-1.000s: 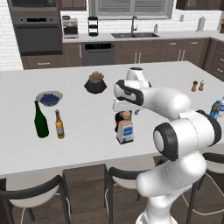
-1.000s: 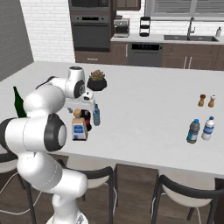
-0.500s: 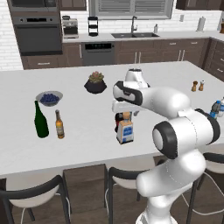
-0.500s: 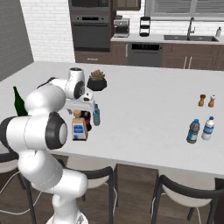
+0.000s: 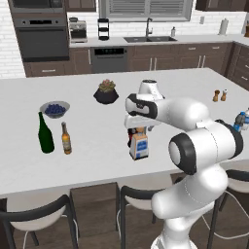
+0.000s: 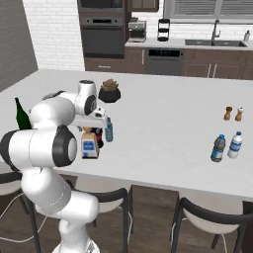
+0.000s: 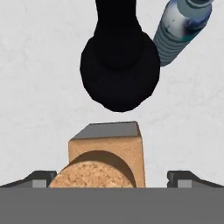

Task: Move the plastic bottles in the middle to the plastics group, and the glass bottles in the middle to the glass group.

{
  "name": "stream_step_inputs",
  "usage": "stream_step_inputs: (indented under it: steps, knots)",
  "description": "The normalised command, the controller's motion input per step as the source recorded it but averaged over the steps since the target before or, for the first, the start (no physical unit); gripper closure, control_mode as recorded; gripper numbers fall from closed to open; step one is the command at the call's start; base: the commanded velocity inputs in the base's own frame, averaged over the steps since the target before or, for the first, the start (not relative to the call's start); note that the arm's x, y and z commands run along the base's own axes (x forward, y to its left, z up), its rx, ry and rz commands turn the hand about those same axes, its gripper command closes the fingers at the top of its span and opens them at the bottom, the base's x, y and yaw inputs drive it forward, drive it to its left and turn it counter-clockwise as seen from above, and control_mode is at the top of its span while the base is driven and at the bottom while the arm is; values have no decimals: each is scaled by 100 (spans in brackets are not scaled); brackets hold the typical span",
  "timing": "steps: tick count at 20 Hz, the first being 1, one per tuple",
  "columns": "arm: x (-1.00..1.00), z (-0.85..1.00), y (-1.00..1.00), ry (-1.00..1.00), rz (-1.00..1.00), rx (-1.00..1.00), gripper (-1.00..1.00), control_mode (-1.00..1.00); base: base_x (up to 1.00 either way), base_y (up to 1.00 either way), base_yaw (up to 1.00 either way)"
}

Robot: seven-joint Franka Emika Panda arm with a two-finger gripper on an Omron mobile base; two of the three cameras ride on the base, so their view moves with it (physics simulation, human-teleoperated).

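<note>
Square bottle stands mid-counter, with the dark bottle and the water bottle just behind it. We note the gripper has dropped slightly over half a second and now straddles the tan stopper, fingers spread, gripping nothing. We judge the grasp imminent. Its blue-white label carries no legible writing.
</note>
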Motion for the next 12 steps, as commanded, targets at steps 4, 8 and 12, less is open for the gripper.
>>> stream_step_inputs:
  steps: [4, 8, 12]
  knots:
    - [0, -3, 0, 0, 0, 0, 100, -100, 0, 0, 0]
    - [-4, 0, 0, 0, 0, 0, 100, -100, 0, 0, 0]
    - [-36, 0, 2, -5, 0, 2, 100, -100, 0, 0, 0]
